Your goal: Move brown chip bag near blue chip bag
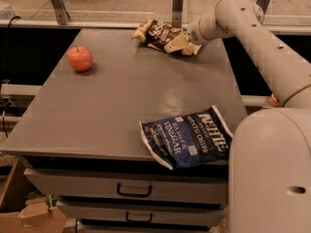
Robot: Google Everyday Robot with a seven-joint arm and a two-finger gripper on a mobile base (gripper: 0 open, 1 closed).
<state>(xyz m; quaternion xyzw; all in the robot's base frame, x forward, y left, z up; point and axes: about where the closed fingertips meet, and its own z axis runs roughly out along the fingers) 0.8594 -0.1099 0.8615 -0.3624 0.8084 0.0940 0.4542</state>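
Note:
The brown chip bag [156,33] lies at the far edge of the grey table [121,96], dark brown with tan ends. My gripper [179,44] is right at the bag's near right end, its tan fingers touching or over it. The blue chip bag [187,137] lies flat at the table's near right corner, navy with white lettering, far from the brown bag. My arm reaches in from the right, over the table's far right part.
A red apple [80,58] sits at the far left of the table. Drawers with handles [133,191] are below the front edge. My white base [269,174] fills the lower right. A cardboard box [29,212] stands on the floor at lower left.

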